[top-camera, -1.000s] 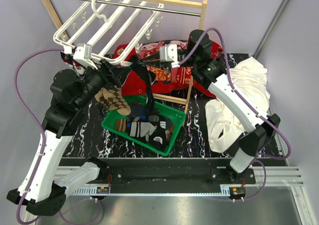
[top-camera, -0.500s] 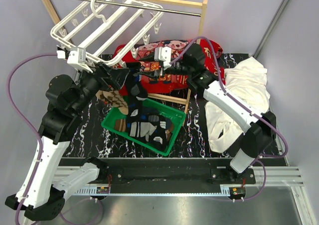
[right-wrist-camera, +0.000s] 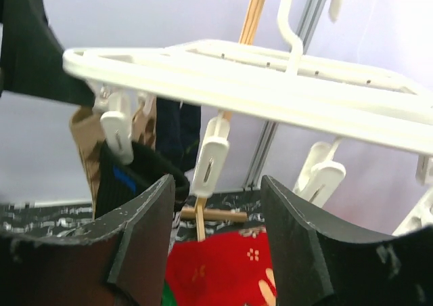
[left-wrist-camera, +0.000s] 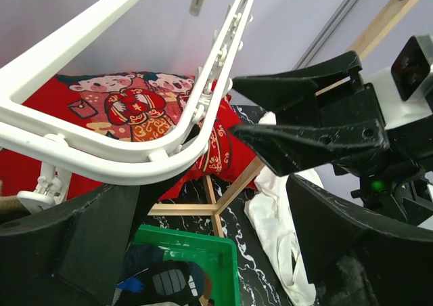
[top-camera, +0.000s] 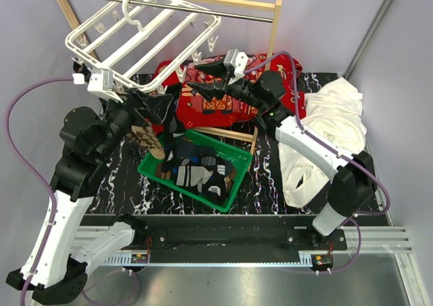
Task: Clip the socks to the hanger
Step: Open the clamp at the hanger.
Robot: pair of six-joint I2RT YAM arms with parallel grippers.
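Note:
The white hanger (top-camera: 145,38) hangs tilted from the rod at the back left. A brown argyle sock (top-camera: 145,137) and a dark sock (top-camera: 169,126) dangle from its near-edge clips. More socks (top-camera: 199,174) lie in the green basket (top-camera: 233,191). My left gripper (top-camera: 162,105) is open just under the hanger's near corner (left-wrist-camera: 135,150), holding nothing. My right gripper (top-camera: 203,84) is open to the right of that corner. In the right wrist view the black sock (right-wrist-camera: 128,177) hangs clipped to the left of my open right gripper (right-wrist-camera: 216,204), and a free clip (right-wrist-camera: 211,158) hangs beyond the fingers.
A wooden rack (top-camera: 274,18) with a metal rod carries the hanger, and its base bar (top-camera: 237,135) lies on the table. A red printed cloth (top-camera: 223,99) lies behind the basket. A big white cloth (top-camera: 325,137) is heaped at the right.
Both grippers have opened. The right gripper let go of the dark sock, which now hangs from a clip. The hanger hardly moved.

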